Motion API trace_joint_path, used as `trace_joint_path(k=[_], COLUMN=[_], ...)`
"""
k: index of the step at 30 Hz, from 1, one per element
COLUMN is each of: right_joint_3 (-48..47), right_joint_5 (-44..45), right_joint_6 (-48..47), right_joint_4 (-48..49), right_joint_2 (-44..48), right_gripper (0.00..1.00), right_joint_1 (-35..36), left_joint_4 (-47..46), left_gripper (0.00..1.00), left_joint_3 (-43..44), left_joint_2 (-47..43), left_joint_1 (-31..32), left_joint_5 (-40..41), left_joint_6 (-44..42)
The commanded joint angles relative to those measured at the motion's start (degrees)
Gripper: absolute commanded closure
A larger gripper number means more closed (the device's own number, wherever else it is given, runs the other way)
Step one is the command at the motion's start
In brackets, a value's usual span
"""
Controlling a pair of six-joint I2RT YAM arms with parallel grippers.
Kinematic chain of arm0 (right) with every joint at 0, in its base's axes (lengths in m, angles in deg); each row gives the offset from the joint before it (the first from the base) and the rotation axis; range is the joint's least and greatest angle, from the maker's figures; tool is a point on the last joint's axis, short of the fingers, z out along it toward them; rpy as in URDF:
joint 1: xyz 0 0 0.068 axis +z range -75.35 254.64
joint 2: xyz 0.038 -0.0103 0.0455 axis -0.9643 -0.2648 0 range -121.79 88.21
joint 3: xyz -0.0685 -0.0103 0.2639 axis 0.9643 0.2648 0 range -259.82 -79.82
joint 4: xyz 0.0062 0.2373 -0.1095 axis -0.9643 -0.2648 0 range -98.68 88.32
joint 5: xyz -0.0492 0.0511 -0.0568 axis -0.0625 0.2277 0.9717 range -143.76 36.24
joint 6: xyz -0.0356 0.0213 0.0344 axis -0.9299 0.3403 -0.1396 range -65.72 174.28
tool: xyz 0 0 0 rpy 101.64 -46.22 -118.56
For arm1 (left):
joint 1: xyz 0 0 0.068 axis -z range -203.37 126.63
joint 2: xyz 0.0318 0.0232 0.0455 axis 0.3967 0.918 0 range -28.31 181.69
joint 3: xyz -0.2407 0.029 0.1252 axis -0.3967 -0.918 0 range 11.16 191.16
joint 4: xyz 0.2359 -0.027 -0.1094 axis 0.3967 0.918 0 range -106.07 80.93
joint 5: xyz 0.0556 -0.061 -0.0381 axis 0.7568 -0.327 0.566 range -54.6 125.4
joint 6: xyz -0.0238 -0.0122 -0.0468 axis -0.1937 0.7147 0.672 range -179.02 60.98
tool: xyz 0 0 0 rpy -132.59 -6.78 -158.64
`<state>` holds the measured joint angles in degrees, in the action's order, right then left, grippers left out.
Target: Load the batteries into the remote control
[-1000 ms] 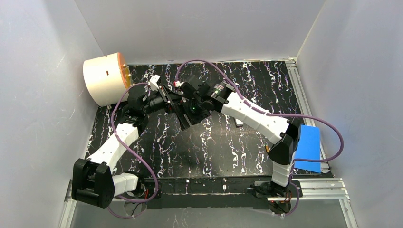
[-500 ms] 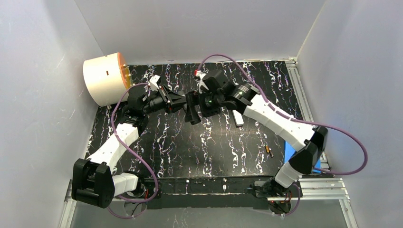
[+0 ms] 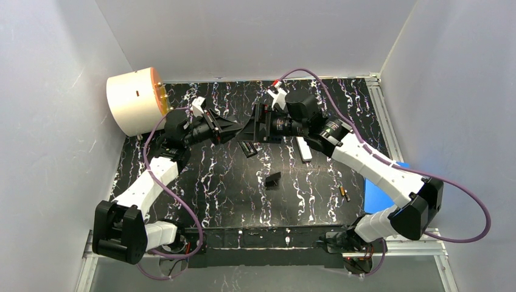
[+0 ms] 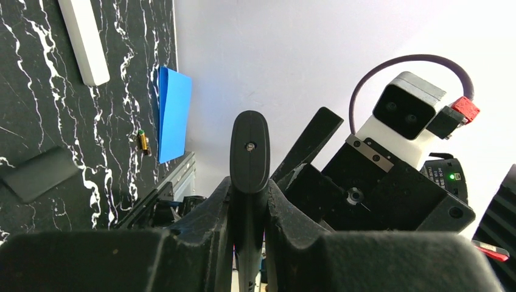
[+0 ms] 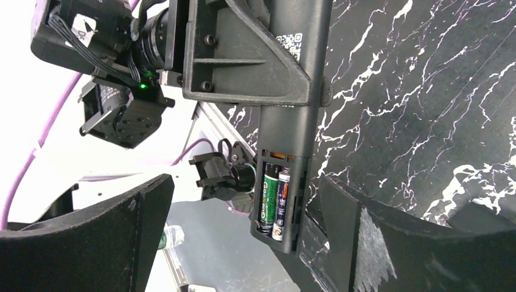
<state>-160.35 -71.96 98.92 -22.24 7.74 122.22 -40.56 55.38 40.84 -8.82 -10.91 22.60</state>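
Clamping the remote [image 5: 292,121] in the left gripper [image 4: 249,188] with two batteries [image 5: 275,201] seated, holding the right gripper [image 5: 246,185] wide and empty, seemingly leaving only the loose cover [image 3: 272,180] to refit.

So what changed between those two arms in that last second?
The right gripper opened wide and its arm rose, staying close to the black remote. A small black cover now lies on the table where none showed before; it was probably let go. The left gripper stayed shut on the remote, and its arm did not move.
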Motion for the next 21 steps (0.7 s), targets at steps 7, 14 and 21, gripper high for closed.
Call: trace_joint_path(k=[7, 14, 21], right_joint_3=[5.09, 11.46, 17.83], right_joint_5=[14.24, 25.81, 26.33], right_joint_6=[-5.65, -11.86, -15.62], right_joint_4=[-4.04, -17.93, -16.29], right_joint_2=[7.28, 4.47, -3.26], right_gripper=[0.06, 0.11, 0.23], right_joint_1=[-2.27, -4.31, -4.45], left_joint_4=[8.02, 16.56, 22.64], left_gripper=[1.0, 1.0, 1.0], left_joint_3=[-2.41, -6.67, -5.48], left_joint_2=[-1.3, -6.1, -8.37], left_joint_1=[-0.13, -0.27, -0.25], left_joint_5=[5.25, 10.21, 12.1], left_joint_6=[-14.73, -22.27, -26.35])
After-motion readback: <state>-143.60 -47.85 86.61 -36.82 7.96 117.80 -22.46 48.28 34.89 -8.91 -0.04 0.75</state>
